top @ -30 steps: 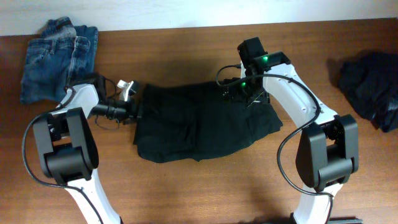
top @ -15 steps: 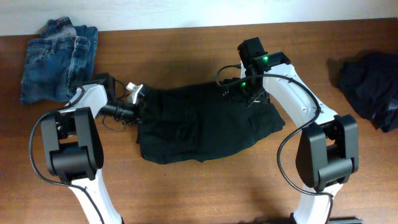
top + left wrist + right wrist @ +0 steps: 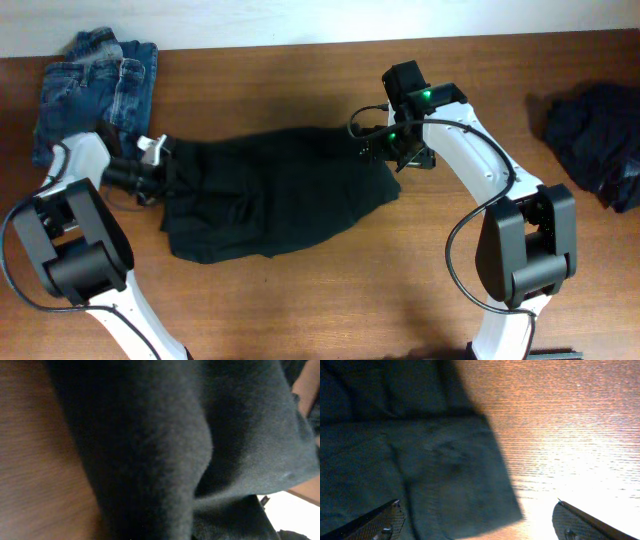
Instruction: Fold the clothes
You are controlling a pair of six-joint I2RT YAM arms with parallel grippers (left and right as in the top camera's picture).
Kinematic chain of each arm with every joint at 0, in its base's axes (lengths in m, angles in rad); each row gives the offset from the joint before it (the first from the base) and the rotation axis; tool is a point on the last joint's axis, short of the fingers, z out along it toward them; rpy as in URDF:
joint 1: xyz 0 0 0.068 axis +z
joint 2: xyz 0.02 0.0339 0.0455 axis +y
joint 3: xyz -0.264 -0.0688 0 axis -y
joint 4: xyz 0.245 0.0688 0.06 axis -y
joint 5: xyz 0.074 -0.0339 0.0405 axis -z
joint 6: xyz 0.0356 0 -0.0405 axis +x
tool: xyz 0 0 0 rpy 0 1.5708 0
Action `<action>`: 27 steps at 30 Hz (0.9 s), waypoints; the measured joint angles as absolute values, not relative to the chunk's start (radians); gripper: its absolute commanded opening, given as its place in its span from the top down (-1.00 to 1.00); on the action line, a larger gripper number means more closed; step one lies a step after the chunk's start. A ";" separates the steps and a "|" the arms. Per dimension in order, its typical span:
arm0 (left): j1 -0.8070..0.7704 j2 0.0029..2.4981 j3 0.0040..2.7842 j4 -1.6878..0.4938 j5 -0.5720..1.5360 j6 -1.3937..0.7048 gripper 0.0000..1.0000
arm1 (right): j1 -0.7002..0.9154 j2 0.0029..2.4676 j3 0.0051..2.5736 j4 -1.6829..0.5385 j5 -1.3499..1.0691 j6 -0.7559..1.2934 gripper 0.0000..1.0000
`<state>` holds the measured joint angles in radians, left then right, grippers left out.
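The black garment lay spread out, with some wrinkles, in the middle of the table, a little toward the left edge.

Its left side was gathered at the left gripper, which touched the cloth there. The left wrist view was filled with dark folds, and this pincer was closed on the cloth. The right gripper hung above the garment's far right corner with its two fingers wide apart and nothing between them, half over cloth and half over bare wood. Blue jeans lay folded in the far left corner of the table. A dark heap of clothes lay crumpled at the right edge, well apart from the garment.
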<state>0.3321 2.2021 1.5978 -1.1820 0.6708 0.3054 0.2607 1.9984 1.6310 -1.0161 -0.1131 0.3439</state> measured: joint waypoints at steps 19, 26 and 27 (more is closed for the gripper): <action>0.202 2.210 2.188 -1.531 0.255 0.098 0.99 | 0.261 1.999 1.631 -1.016 -0.105 0.344 -0.97; 0.027 2.210 2.192 -1.518 0.223 0.062 0.99 | 0.261 1.999 1.631 -1.016 -0.105 0.344 -0.97; 0.010 2.210 2.192 -1.515 0.222 0.059 0.99 | 0.261 1.999 1.631 -1.017 -0.105 0.344 -0.97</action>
